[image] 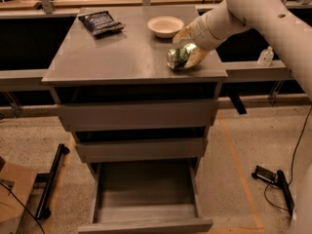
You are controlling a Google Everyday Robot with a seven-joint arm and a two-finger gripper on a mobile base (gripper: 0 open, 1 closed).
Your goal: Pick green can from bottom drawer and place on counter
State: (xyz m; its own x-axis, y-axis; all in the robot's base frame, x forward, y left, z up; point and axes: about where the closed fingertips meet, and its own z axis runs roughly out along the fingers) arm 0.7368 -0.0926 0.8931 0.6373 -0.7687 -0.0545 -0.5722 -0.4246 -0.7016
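The green can [176, 57] lies tilted on its side between the fingers of my gripper [187, 50], at or just above the right part of the counter [126, 52]. The gripper is opening around the can; one padded finger [183, 33] is behind it and the other [197, 58] is in front. The white arm comes in from the upper right. The bottom drawer [146, 206] is pulled open below, and its tray shows nothing inside.
A dark blue snack bag [101, 22] and a white bowl [165, 26] sit at the back of the counter. Two upper drawers [139, 115] are slightly ajar. A white bottle [266, 56] stands right. A black stand [52, 182], a box [12, 196] and cabled gear [270, 177] lie on the floor.
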